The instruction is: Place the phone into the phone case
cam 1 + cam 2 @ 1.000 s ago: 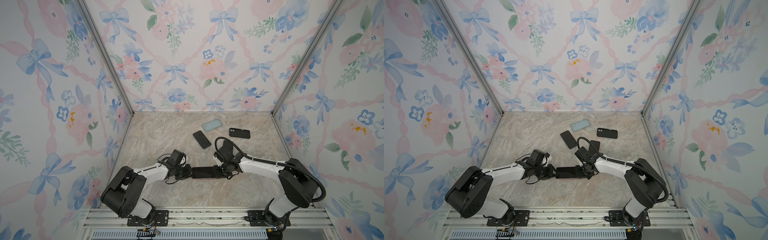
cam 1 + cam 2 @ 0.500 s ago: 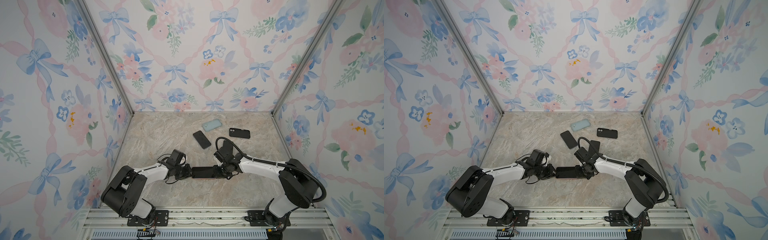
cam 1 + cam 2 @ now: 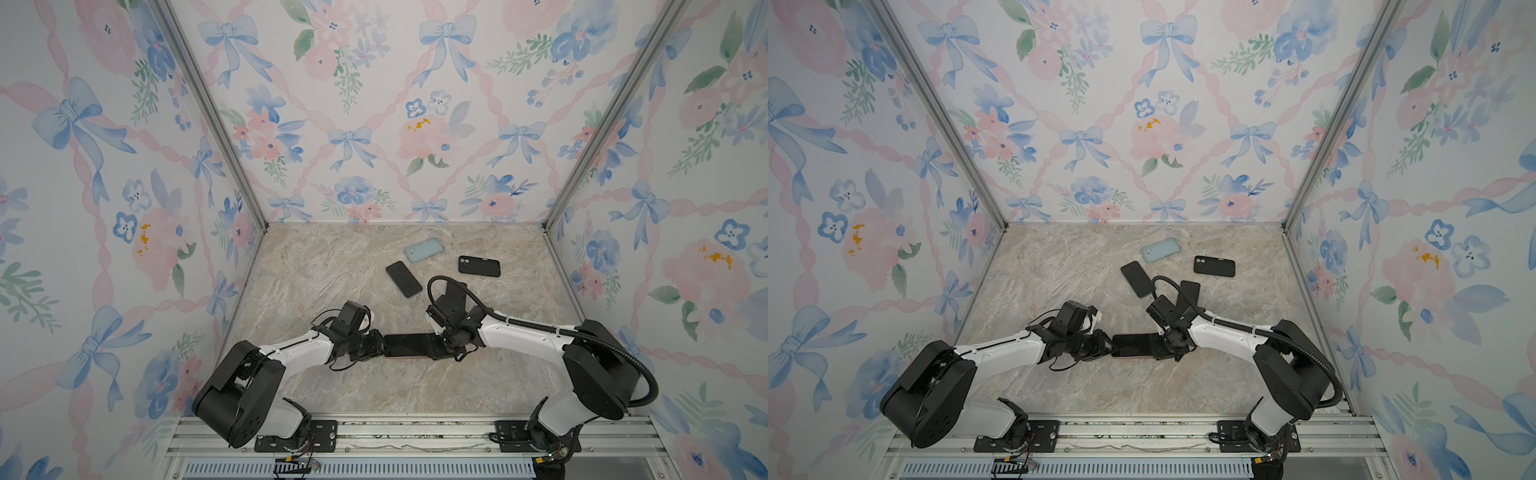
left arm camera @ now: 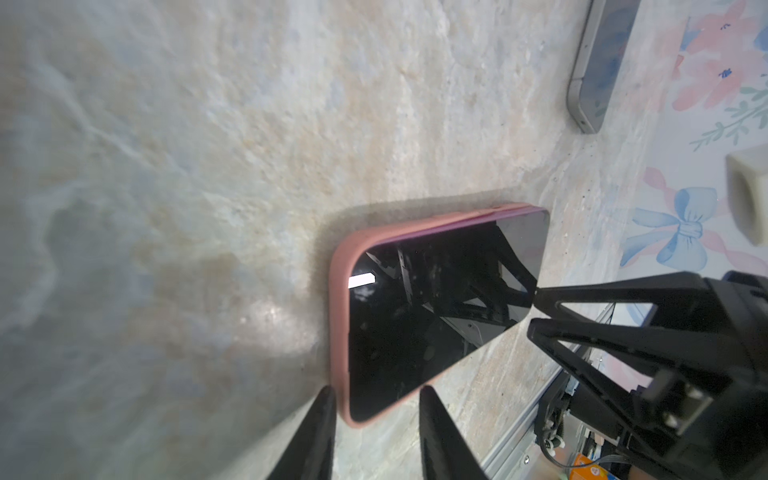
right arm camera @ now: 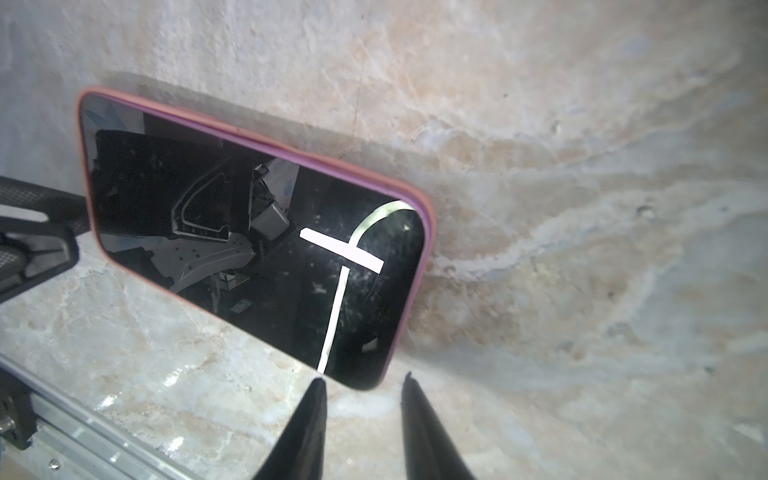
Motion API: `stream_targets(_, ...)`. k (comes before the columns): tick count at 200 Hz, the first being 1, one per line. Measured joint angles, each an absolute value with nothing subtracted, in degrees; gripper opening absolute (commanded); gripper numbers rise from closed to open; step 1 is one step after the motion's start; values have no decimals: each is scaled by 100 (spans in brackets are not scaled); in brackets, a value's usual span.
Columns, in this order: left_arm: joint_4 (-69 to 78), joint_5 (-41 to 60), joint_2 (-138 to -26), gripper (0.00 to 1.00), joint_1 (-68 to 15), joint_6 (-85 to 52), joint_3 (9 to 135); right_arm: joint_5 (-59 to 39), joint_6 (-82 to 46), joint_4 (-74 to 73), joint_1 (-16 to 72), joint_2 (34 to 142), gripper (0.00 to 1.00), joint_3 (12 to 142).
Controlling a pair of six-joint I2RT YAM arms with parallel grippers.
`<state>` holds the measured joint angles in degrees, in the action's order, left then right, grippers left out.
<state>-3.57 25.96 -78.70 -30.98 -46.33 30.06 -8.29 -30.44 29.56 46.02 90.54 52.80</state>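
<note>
Both top views hang high over the front aluminium rail (image 3: 415, 428), side by side, tilted down toward the flowered back wall (image 3: 374, 124) — so we get the whole marble-look tabletop (image 3: 332, 270) from well back, nearly the same picture twice. The wrist cams sit way closer, skimming low over the table. The left one looks out past the left gripper (image 4: 376, 388) at one end of the black-screened phone (image 4: 436, 311) in its pink case (image 4: 338, 311); the right one looks past the right gripper (image 5: 364, 376) at the opposite end. All four views share that phone — and each wrist cam catches the other gripper beyond it.
</note>
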Motion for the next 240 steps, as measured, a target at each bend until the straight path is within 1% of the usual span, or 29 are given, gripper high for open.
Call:
stream_targets(35, -392, 2561, -7535, 48, -3336, -4742, 2834, -829, -2134, 2910, 4348, 8947, 48, 5546)
stream_targets(64, -320, 2484, -7505, 49, -3715, -4971, 2727, -972, -1466, 2630, 4132, 9002, 51, 5732)
stream_targets(103, -21, 2447, -7570, 49, -4036, -5266, 2602, -1282, -882, 2362, 3896, 9605, 56, 6036)
stream_targets(142, 436, 2482, -7874, 48, -4084, -5393, 2604, -1638, -657, 2292, 3863, 10132, 58, 6112)
stream_targets(199, 832, 2565, -8224, 43, -4069, -5428, 2711, -1927, -499, 2392, 3795, 10248, 58, 6123)
stream_targets(240, 921, 2648, -8329, 43, -3922, -5452, 2740, -2067, -493, 2443, 3791, 10245, 56, 6101)
